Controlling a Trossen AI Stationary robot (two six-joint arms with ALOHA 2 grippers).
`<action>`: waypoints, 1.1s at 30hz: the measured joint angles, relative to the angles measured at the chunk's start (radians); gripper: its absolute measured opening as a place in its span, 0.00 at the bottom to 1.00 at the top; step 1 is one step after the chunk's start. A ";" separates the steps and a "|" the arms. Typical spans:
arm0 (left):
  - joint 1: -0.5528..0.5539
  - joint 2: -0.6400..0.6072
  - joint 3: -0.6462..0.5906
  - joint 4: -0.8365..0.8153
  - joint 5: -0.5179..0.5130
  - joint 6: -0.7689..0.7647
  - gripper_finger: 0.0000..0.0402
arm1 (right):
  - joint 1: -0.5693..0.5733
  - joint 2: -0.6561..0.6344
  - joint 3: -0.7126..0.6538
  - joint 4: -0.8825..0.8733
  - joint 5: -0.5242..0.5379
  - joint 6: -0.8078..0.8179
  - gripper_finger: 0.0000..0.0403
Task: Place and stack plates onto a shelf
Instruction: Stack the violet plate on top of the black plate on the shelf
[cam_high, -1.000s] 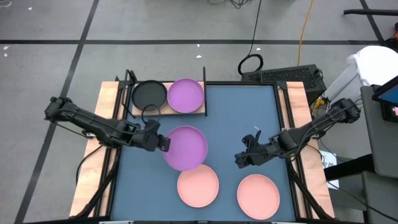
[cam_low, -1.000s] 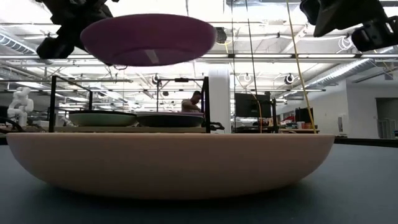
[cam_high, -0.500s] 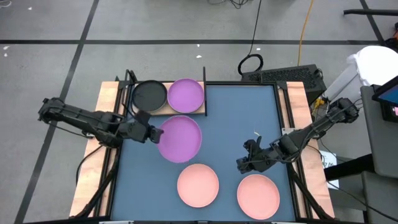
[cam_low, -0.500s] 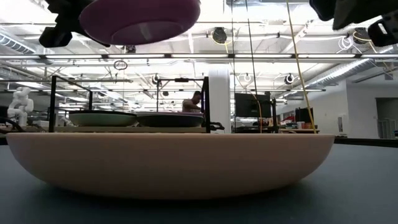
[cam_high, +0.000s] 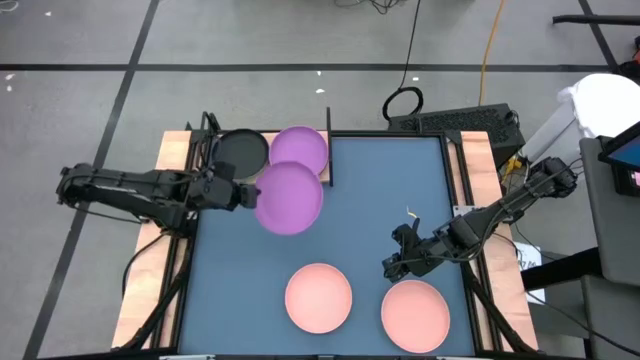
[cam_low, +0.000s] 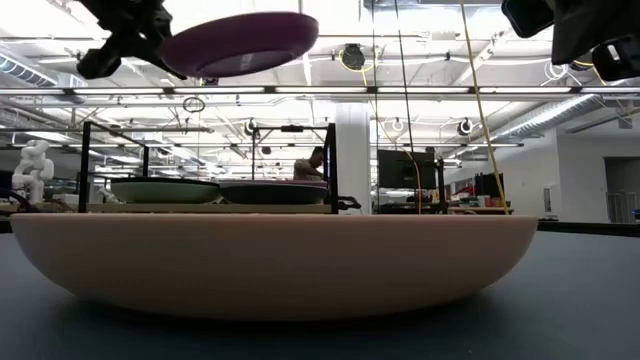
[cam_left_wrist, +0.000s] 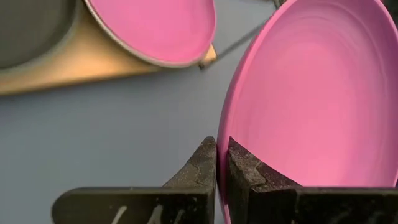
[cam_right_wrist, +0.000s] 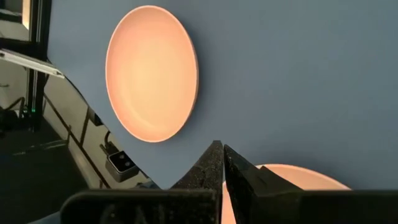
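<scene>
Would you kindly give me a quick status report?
Left gripper shut on raised purple plate near shelf. Right gripper shut, empty. Nothing blocking.

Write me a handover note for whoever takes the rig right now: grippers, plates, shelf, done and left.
Left gripper: shut on the rim of a purple plate, held in the air beside the shelf.
Right gripper: shut, empty, hovering above the mat by the two salmon plates.
On the shelf: a black plate and a second purple plate, side by side.
On the mat: salmon plates and.
Done: two plates shelved.
Left: set down the held plate, then both salmon ones.
</scene>
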 joint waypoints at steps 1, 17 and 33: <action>0.017 0.000 0.007 -0.001 -0.007 0.007 0.03 | 0.000 0.000 0.000 -0.001 0.000 -0.008 0.00; 0.421 0.003 0.264 -0.222 0.002 0.236 0.03 | 0.000 0.000 0.000 -0.007 0.002 -0.123 0.00; 0.636 0.002 0.278 -0.431 0.021 0.096 0.03 | 0.000 0.000 0.000 -0.007 0.003 -0.257 0.00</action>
